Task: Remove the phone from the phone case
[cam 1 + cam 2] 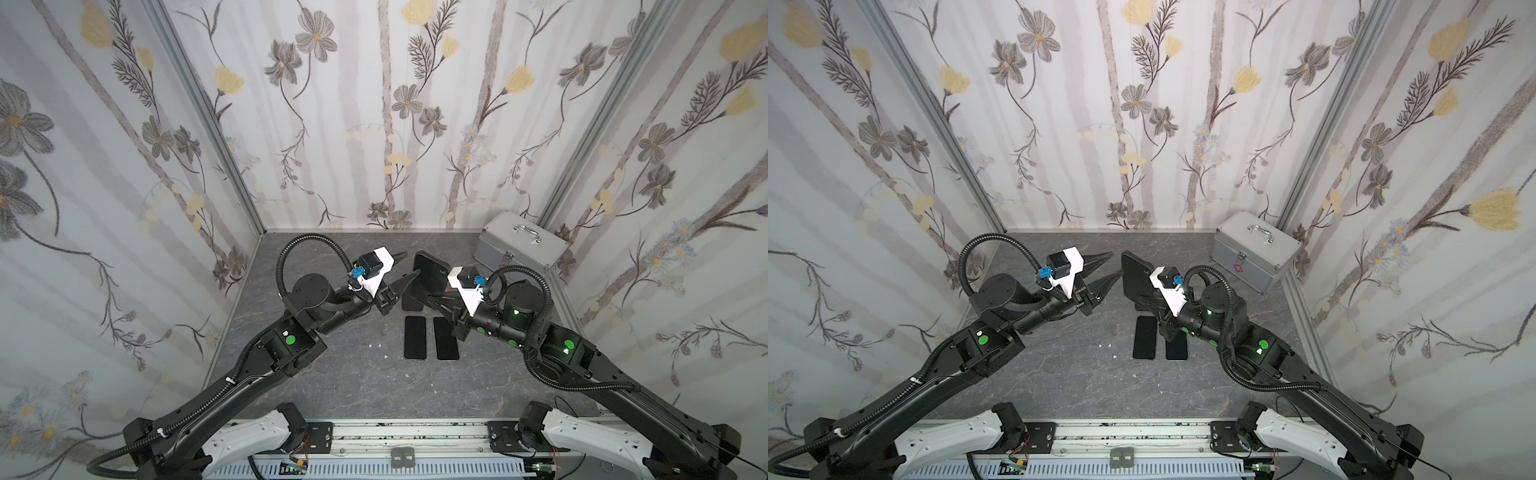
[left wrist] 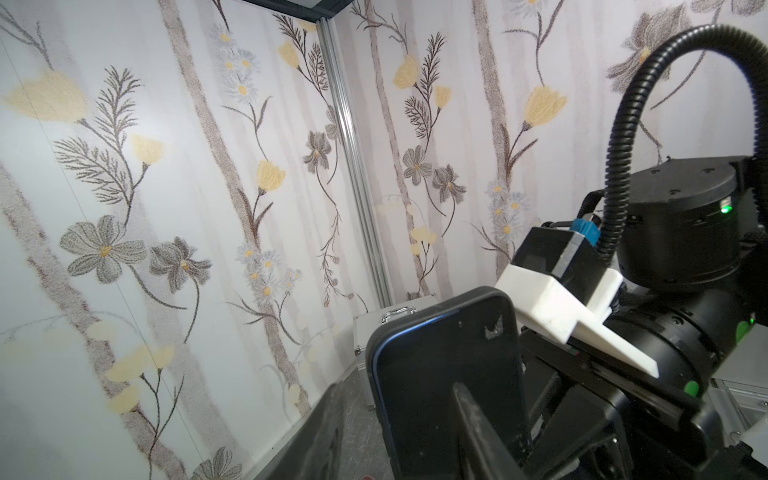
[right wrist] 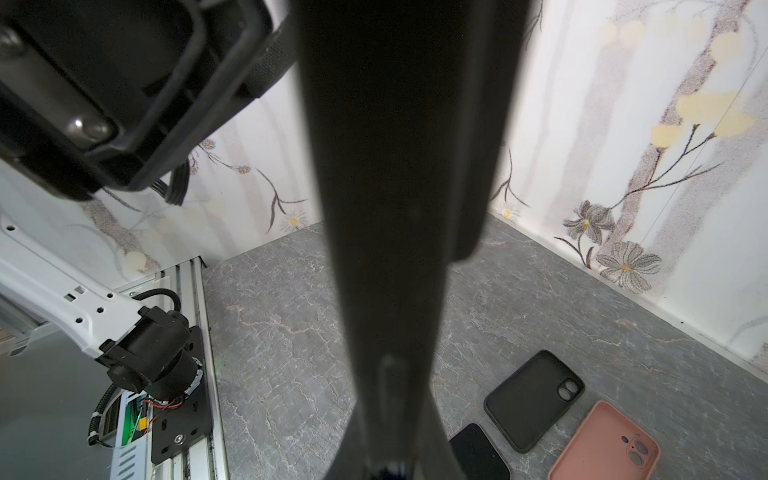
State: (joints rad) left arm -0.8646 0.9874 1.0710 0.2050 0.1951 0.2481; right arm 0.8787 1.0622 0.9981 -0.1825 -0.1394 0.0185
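Standing black-cased, blue-rimmed phone [image 1: 432, 272] grasped by right end effector [image 1: 430, 297]; left end effector [image 1: 411, 263] released

Pink case [image 3: 604, 442] partly cut off by the right wrist view's bottom edge; phone [image 1: 430, 272] and right end effector [image 1: 434, 297] a dark blur there

The right gripper [image 1: 1144, 300] clamps an upright black rectangular cased phone [image 1: 1136, 276], apparently near its lower edge. The left gripper [image 1: 1116, 263], jaws parted, points at it from just beside, over the grey marbled tabletop [image 1: 1079, 374].
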